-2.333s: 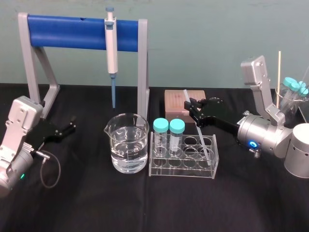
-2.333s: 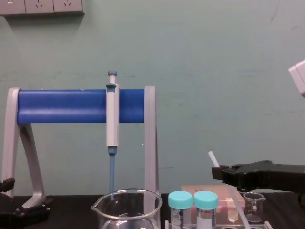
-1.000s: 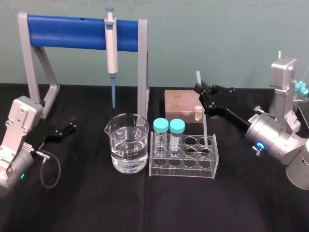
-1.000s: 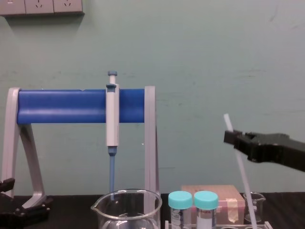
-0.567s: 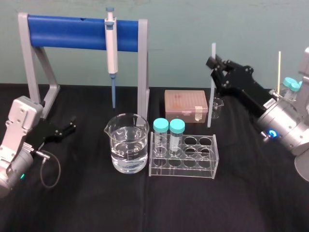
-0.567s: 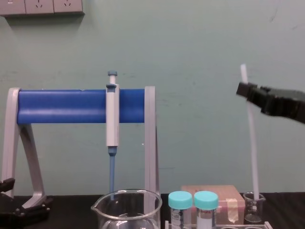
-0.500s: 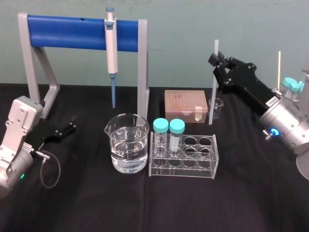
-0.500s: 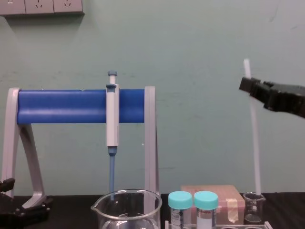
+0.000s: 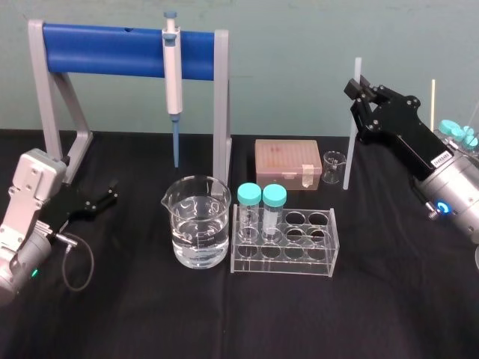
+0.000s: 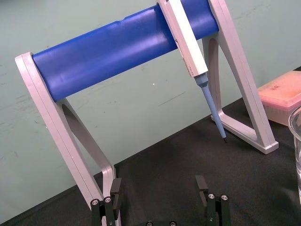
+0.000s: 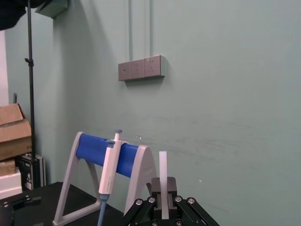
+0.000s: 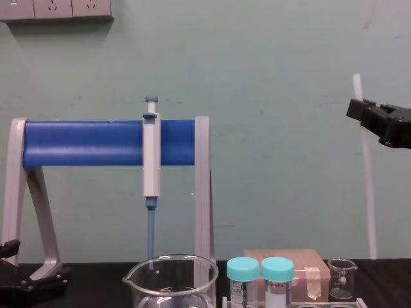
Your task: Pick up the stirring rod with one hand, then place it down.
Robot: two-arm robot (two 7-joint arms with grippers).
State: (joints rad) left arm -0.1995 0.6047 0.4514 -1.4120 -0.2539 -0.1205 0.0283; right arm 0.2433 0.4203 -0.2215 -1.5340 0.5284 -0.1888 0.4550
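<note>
The stirring rod [image 9: 350,142] is a thin translucent-white stick, hanging nearly upright at the right of the table. My right gripper [image 9: 359,88] is shut on the rod near its top, and a short length pokes out above the black jaws. In the chest view the rod [image 12: 367,186] hangs down from the right gripper [image 12: 359,109], its lower end just right of the small beaker [image 12: 341,279]. The right wrist view shows the rod [image 11: 163,174] pinched between the fingers. I cannot tell whether its tip touches the table. My left gripper [image 9: 112,193] is parked open at the far left.
A blue-barred stand [image 9: 127,48] holds a pipette [image 9: 173,67] at the back left. A large beaker of water [image 9: 199,224], a clear rack [image 9: 284,243] with two teal-capped tubes and a pink tip box [image 9: 288,161] fill the middle. Capped tubes [image 9: 458,134] stand far right.
My right gripper has carried the rod up and to the right, from over the rack, past the small beaker, to its right side. The left arm has not moved.
</note>
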